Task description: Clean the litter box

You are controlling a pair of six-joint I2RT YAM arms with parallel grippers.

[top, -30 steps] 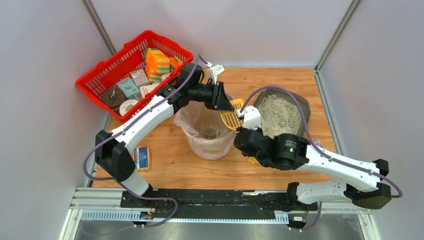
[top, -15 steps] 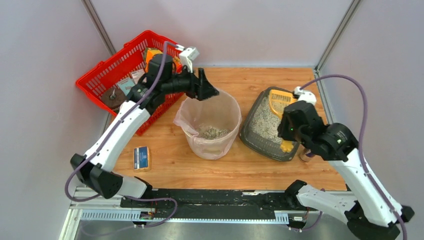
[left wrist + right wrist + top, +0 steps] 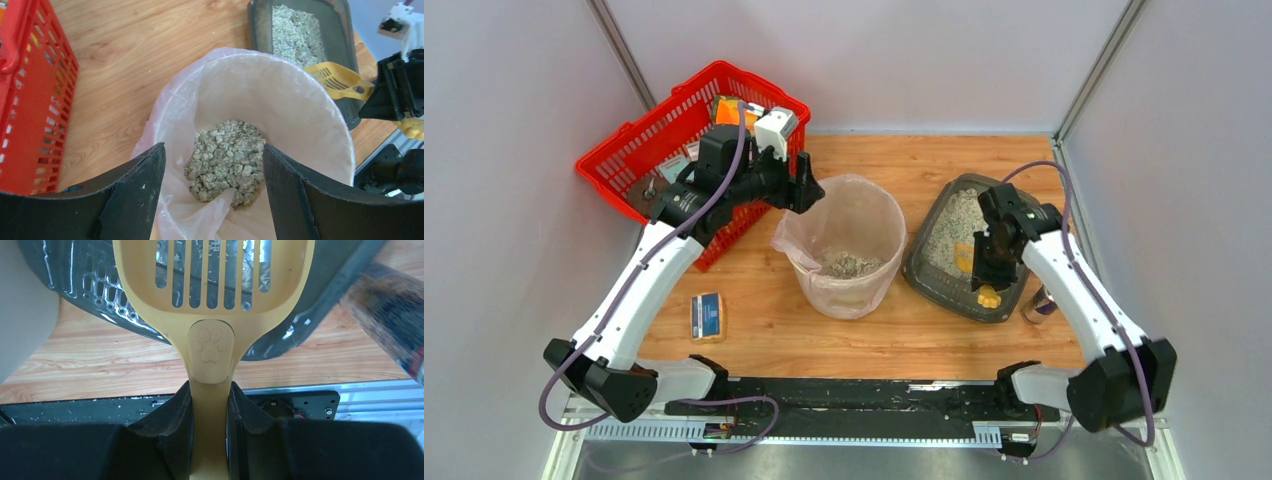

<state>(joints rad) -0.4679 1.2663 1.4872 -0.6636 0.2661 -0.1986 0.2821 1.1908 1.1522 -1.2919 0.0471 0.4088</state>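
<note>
Two states to note: right end effector [image 3: 210, 405] clamped on scoop [image 3: 212, 270] handle, blade over near end of litter box [image 3: 924, 272], which sits on surface [image 3: 904, 165] just right of bin [image 3: 320, 125]. Left end effector [image 3: 212, 195] jaws apart, empty, above bin. Risks, IMO: thin handle twists in grip w/ load; blade snags box rim, drags box, spills litter.

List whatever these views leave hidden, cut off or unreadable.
- Right wrist view: the front of the yellow scoop is cut off by the top edge. A dark object at the right is too blurred to name.
- Top view: the left arm covers much of what lies in the red basket. The right arm hides part of the litter box.
- Top view: the print on the blue packet is too small to read.
</note>
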